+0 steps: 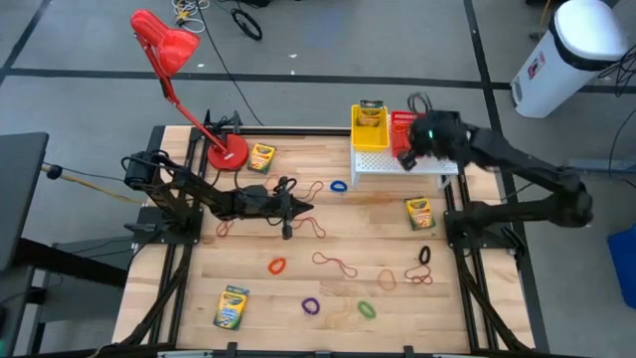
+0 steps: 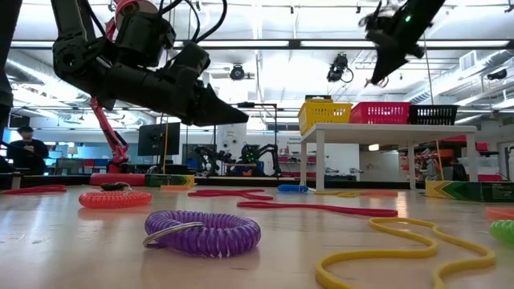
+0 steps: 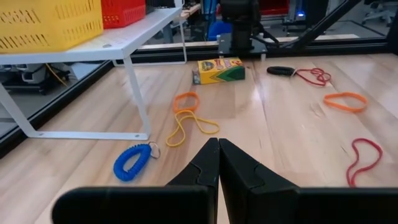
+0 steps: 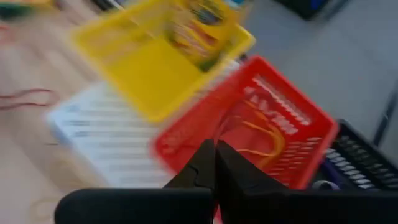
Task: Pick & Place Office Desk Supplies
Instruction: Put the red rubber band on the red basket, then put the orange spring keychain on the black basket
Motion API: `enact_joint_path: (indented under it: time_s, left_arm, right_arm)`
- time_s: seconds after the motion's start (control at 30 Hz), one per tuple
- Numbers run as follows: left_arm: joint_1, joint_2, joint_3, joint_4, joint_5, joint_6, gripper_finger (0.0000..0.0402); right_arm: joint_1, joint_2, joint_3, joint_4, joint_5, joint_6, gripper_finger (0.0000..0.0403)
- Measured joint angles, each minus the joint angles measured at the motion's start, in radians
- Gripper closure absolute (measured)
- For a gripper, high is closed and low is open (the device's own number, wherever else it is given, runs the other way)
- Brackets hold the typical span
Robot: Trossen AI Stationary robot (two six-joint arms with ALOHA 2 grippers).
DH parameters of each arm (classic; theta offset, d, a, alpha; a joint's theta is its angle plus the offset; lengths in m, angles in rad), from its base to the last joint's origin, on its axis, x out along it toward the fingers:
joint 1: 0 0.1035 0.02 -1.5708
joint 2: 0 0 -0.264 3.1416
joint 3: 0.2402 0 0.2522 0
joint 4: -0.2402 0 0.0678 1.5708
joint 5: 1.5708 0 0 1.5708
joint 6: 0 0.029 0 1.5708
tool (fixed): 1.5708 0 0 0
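Observation:
On the white shelf at the far right stand a yellow mesh basket holding a crayon box, a red basket with orange bands in it, and a black basket. My right gripper hangs shut above the red basket, and nothing shows plainly between its fingers. My left gripper is shut over the table's middle, level and holding nothing. Crayon boxes and rubber-band loops, such as the orange one and the purple coil, lie flat on the table.
A red desk lamp stands at the far left, its head leaning out beyond the table. A blue coil lies beside the shelf's leg. Black, red and green loops are scattered on the near right.

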Motion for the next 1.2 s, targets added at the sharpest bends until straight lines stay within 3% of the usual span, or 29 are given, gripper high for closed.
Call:
enact_joint_path:
  time_s: [0.13,0.27,0.53,0.83,0.93,1.03,1.2]
  left_arm:
    - [0.001,0.000,0.000,0.002,0.000,0.011,0.0390]
    - [0.006,0.000,0.000,0.002,0.000,0.036,0.0390]
    - [0.013,0.000,0.000,-0.005,-0.002,0.025,0.0390]
    - [0.012,0.000,0.000,-0.035,-0.001,0.002,0.0388]
    - [0.013,0.000,0.000,-0.037,-0.003,0.001,0.0390]
    - [0.013,0.000,0.000,-0.036,-0.003,-0.012,0.0390]
    - [0.013,0.000,0.000,-0.036,-0.021,-0.044,0.0390]
  right_arm:
    - [-0.187,0.086,0.030,-0.004,-0.083,-0.057,0.0402]
    - [-0.286,0.180,0.030,-0.001,-0.200,-0.093,0.0399]
    - [-0.302,0.276,0.030,0.031,-0.183,-0.128,0.0353]
    - [-0.293,0.231,0.030,0.027,-0.116,-0.141,0.0248]
    - [-0.268,0.192,0.030,0.029,-0.115,-0.156,0.0233]
    - [-0.219,0.149,0.030,0.037,-0.114,-0.171,0.0251]
    - [-0.060,0.038,-0.014,0.130,-0.165,-0.161,0.0353]
